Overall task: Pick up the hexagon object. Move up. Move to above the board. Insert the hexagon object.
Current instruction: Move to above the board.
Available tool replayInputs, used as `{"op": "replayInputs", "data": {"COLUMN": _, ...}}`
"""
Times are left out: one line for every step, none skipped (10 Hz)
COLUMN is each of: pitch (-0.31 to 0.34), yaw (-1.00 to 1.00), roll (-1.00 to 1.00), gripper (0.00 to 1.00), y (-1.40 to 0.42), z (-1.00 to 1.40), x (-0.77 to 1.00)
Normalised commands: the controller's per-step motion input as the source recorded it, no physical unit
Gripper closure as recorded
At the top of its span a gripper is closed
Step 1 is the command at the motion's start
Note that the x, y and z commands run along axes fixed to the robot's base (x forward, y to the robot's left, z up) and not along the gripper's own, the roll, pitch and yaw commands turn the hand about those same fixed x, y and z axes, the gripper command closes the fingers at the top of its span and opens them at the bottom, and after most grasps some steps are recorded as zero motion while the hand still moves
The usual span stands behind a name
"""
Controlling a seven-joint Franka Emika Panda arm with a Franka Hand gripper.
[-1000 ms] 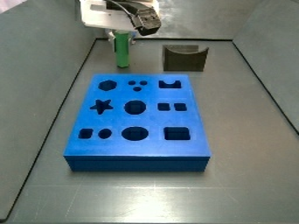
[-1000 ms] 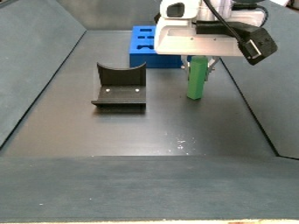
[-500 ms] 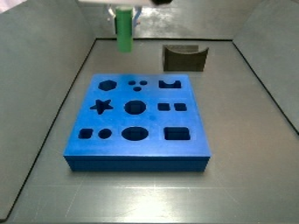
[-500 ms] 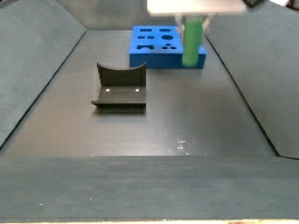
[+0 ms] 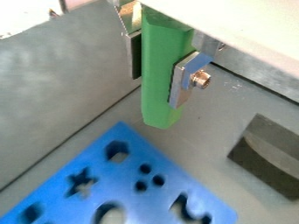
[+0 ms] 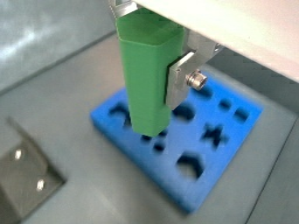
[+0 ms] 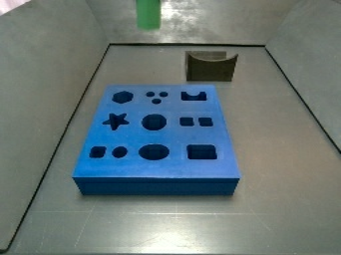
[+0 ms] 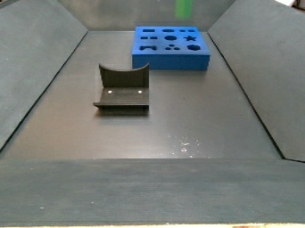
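I've got the gripper [image 5: 156,63] pinching the hexagon object [image 5: 163,73] on opp. flats near its top, high over the tray's far end w/ the board [image 7: 158,136] below; peg looks light, stiff, matte, so side-flat hold seems ok.
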Motion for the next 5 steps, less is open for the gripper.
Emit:
{"op": "replayInputs", "data": {"pitch": 0.083, "yaw": 0.01, "roll": 0.03, "gripper": 1.0, "y": -0.95, "z": 1.0, "x": 0.25}}
{"op": "replayInputs", "data": {"pitch": 0.109, "yaw": 0.01, "roll": 0.04, "gripper": 1.0, "y": -0.96, "z": 1.0, "x": 0.28}}
{"op": "replayInputs", "data": {"pitch": 0.136, "yaw": 0.01, "roll": 0.06, "gripper": 1.0, "y": -0.74, "z": 0.72, "x": 0.26}}
{"op": "replayInputs", "data": {"pitch": 0.16, "yaw": 0.01, "roll": 0.08, "gripper": 1.0, "y": -0.49, "z": 0.44, "x": 0.21}}
{"op": "replayInputs", "data": {"pitch": 0.169, "yaw": 0.01, "roll": 0.07, "gripper": 1.0, "y": -0.32, "z": 0.25, "x": 0.18}}
